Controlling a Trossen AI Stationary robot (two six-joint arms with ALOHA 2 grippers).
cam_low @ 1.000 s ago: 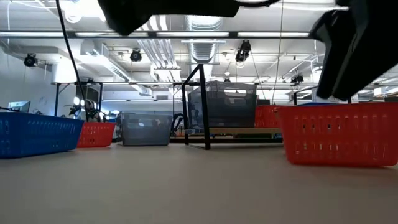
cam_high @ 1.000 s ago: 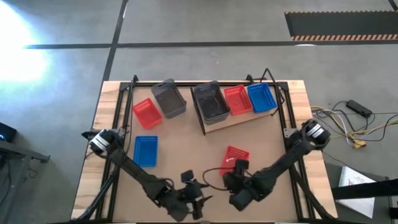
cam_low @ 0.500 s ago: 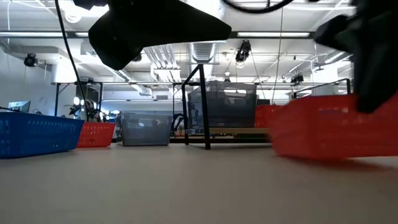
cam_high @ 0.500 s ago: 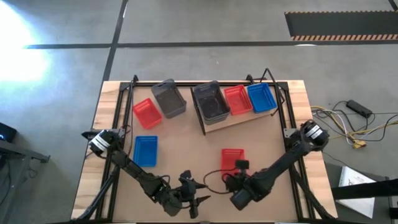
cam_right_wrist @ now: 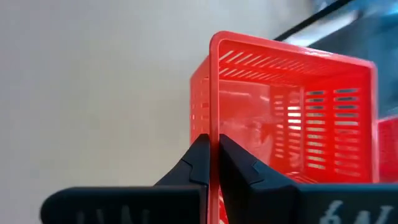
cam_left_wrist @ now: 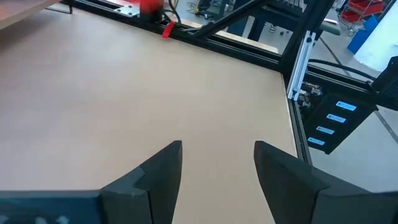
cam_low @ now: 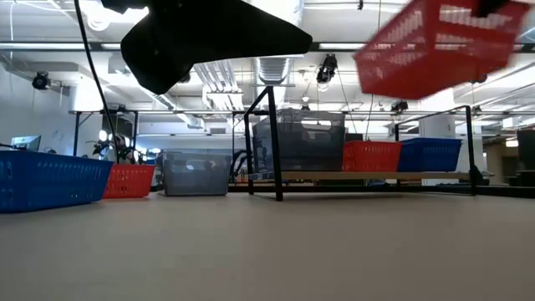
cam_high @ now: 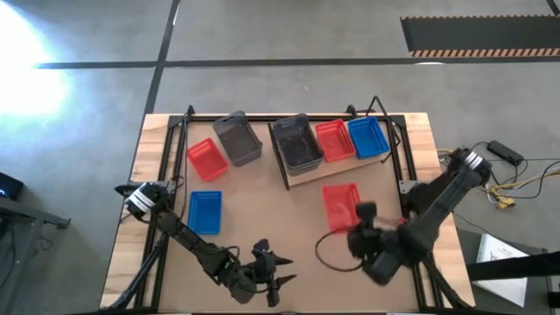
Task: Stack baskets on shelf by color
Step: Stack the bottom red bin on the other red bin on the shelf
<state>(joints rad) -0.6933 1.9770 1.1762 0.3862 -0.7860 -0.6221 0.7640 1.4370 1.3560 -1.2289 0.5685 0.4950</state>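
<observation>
My right gripper (cam_high: 357,217) is shut on a red basket (cam_high: 340,205), which hangs above the table's right half and shows high up in the low view (cam_low: 435,42). On the shelf (cam_high: 308,178) at the far side a dark grey basket (cam_high: 297,144), a red one (cam_high: 332,140) and a blue one (cam_high: 367,136) stand abreast. Three more rest on their bottoms on the table: dark grey (cam_high: 238,137), red (cam_high: 206,159) and blue (cam_high: 205,212). By the near edge my left gripper (cam_high: 276,273) stands open with nothing between its fingers (cam_left_wrist: 165,171). My right gripper pinches the rim of one wall (cam_right_wrist: 213,124) of the red basket, one finger inside the basket and one outside. It grips the basket's near right side. The basket is lifted clear of the table, open side up and tilted.
The shelf's black wire frame (cam_high: 284,175) stands up at both its ends. Black frame rails (cam_high: 166,166) run along the table's left and right edges. Bare tabletop (cam_high: 262,219) lies in the middle between the loose baskets and the arms.
My right gripper has shut on the red basket's wall and risen, going toward the table's far right. The basket stood on the table a second ago; it now hangs clear above it, tilted, nearer the shelf.
</observation>
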